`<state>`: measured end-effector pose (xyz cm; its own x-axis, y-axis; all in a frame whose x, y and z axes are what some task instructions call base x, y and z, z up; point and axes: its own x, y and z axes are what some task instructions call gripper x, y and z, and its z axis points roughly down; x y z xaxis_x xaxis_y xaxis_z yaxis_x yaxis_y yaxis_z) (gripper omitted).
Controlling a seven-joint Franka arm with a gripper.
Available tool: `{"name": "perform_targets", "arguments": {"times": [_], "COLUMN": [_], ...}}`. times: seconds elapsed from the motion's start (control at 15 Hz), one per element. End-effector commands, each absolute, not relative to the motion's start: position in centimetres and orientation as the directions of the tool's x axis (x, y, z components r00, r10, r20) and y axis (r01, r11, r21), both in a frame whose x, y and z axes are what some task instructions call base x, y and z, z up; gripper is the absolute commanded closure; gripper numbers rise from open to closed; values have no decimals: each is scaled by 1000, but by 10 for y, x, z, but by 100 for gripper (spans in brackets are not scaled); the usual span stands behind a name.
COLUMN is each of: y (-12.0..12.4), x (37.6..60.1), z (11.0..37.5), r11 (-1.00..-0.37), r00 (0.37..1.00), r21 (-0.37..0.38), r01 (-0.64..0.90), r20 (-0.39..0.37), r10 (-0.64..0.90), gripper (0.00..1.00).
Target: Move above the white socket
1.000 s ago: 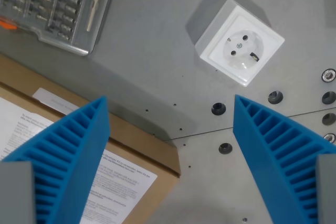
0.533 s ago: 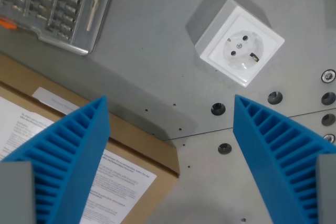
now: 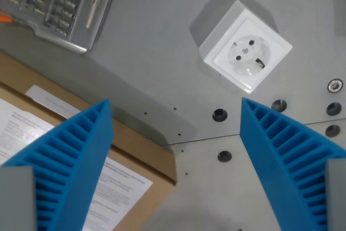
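Observation:
The white socket (image 3: 245, 51) is a square box with a round recessed face, lying on the grey metal table (image 3: 146, 63) in the upper right of the wrist view. My gripper (image 3: 175, 106) is open, nothing between its two blue ribbed fingers (image 3: 73, 160), which frame the lower left and lower right of the picture. The socket lies beyond the fingertips, above and toward the wrist view's right of the gap's middle, and apart from both fingers.
A clear plastic case of screwdriver bits (image 3: 51, 4) lies at the upper left. A brown cardboard box (image 3: 135, 150) with a white printed label sits at the lower left, under the left finger. Several round holes (image 3: 219, 114) and a seam mark the table below the socket.
The whole scene has slid slightly to the wrist view's left, so the camera has moved; the socket, case and box keep their places. The fingers stay equally wide.

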<state>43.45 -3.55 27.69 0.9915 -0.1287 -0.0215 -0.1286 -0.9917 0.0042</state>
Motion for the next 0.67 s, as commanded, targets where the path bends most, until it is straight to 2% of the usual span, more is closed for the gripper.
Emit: {"name": "perform_targets", "arguments": {"times": [0.07, 0.67], "y": [-45, -60], "x": [433, 428], "z": [269, 247], "r11": [-999, -972], "r00": [999, 967], "r21": [-16, -2], "r01": [32, 236], "r20": [43, 97], "r10": [31, 235], "gripper": [0, 0]}}
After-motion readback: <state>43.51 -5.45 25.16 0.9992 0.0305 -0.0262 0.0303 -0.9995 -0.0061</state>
